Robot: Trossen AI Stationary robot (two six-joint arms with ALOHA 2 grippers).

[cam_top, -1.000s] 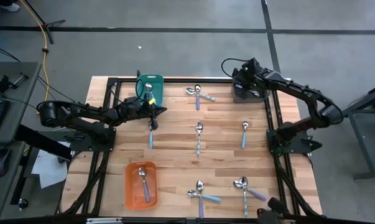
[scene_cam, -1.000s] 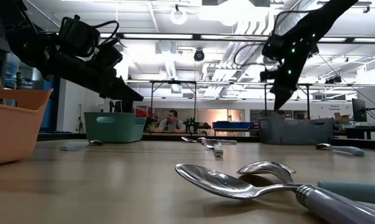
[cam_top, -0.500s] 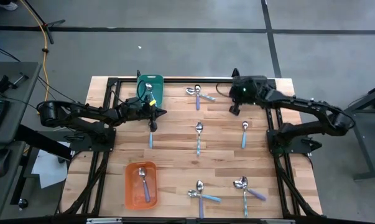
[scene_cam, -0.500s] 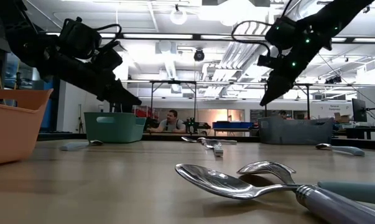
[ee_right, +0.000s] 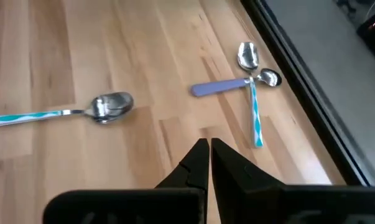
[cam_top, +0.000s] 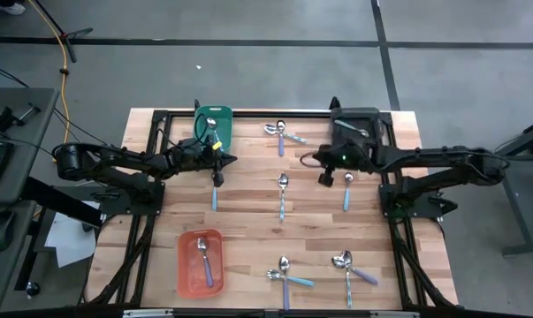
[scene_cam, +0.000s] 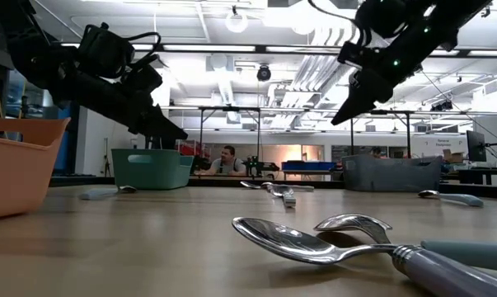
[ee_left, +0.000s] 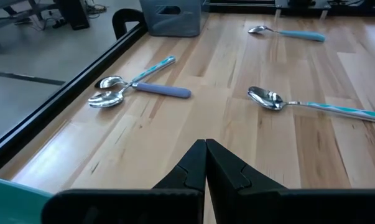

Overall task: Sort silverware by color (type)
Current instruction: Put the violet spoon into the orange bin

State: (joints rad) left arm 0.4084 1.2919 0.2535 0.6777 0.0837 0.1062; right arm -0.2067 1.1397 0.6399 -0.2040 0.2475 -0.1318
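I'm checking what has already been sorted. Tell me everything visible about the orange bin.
The orange bin is a small rectangular plastic tub with rounded corners, open at the top, standing upright on the wooden table near its front left area. One spoon with a purple handle lies inside it, bowl toward the far end. No gripper is near it.

A robotics lab: concrete floor [cam_top: 248, 71], exposed ceiling ducts [scene_cam: 314, 74], strip lights, workbenches beyond the wooden table [cam_top: 248, 212].

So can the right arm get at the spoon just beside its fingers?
Probably yes: the right gripper hangs beside the blue-handled spoon, bare table around it, fingers shut, so they must open first.
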